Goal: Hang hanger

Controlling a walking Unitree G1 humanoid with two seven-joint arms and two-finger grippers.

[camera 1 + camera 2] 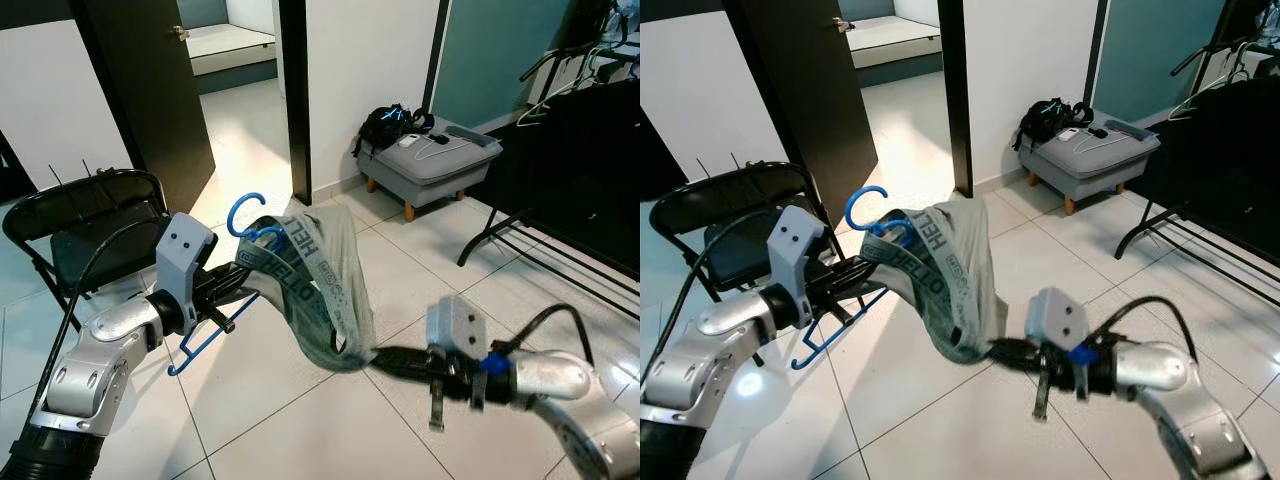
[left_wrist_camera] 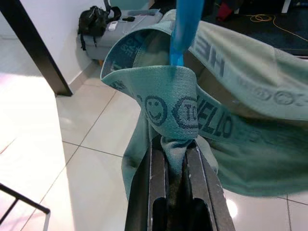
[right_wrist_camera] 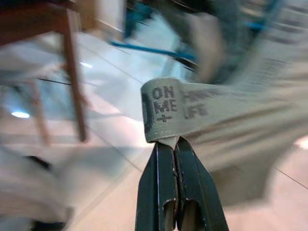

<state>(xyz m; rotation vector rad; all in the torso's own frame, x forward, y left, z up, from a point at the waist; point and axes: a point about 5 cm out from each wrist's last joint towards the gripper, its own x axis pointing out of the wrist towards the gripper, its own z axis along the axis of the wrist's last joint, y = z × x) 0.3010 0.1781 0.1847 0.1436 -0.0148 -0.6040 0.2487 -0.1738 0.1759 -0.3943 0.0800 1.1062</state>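
Tiled floor (image 1: 300, 400), dark door open at back, black folding chair (image 1: 90, 225) on robot's left, grey footstool (image 1: 430, 160) w/ black bag by the wall, clothes rack (image 1: 560, 230) on right. Left hand (image 1: 245, 272) was clamped on waistband of a teal garment (image 1: 325, 290) printed "HELLO", beside the blue hanger (image 1: 240, 225) carrying it. Right hand (image 1: 375, 355) was pinched shut on garment's printed waistband, held above floor.

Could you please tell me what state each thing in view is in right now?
Left gripper: shut on the garment.
Right gripper: shut on the garment's band.
Garment: draped on the hanger, stretched between both grippers.
Hanger: held up, not yet hung.
Folding chair: unfolded.
Door: open.
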